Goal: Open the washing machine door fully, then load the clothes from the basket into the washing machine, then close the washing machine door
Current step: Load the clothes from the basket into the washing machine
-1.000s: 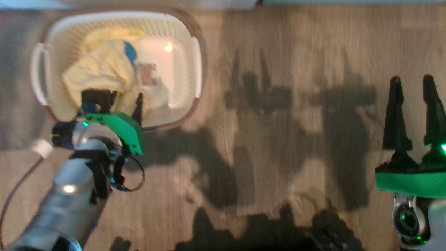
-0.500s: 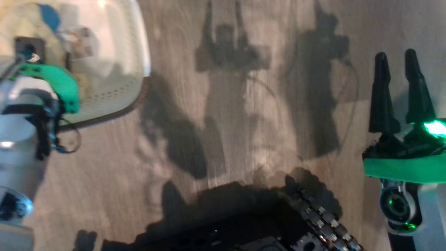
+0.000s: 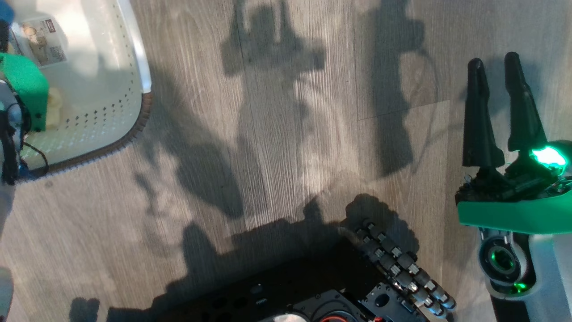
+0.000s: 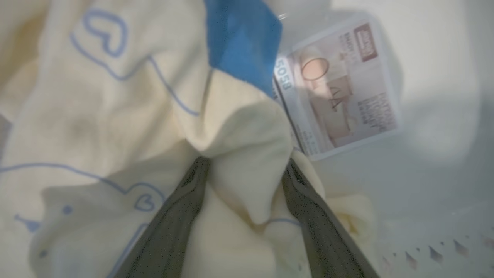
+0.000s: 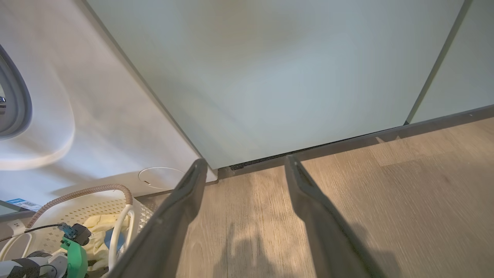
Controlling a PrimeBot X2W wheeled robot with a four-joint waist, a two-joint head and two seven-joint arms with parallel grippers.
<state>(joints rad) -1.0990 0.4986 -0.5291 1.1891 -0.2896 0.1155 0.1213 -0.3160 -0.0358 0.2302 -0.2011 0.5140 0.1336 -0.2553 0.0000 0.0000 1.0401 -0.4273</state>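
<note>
In the left wrist view, my left gripper (image 4: 245, 162) is down in the basket (image 4: 424, 116), open, its two fingers straddling a raised fold of the pale yellow clothes (image 4: 115, 116) with blue trim (image 4: 243, 38). The basket's label sticker (image 4: 335, 88) lies just beyond. The head view has the basket (image 3: 111, 116) at the upper left, with the left gripper's green housing (image 3: 22, 87) over it. My right gripper (image 3: 493, 60) hangs open and empty above the floor at the right. The washing machine (image 5: 96, 116), with its grey gasket (image 5: 15, 104), stands behind the basket (image 5: 77, 208). The washing machine door is out of view.
Pale green cabinet doors (image 5: 289, 77) stand right of the washer, reaching down to the wood floor (image 3: 277, 156). The washer's round service flap (image 5: 160, 177) sits low, just above the basket. My dark base and a cable chain (image 3: 397, 268) lie at the bottom of the head view.
The head camera has swung, so the basket has slid to the view's upper left. My left gripper has come down in the basket onto the clothes. The right gripper holds open.
</note>
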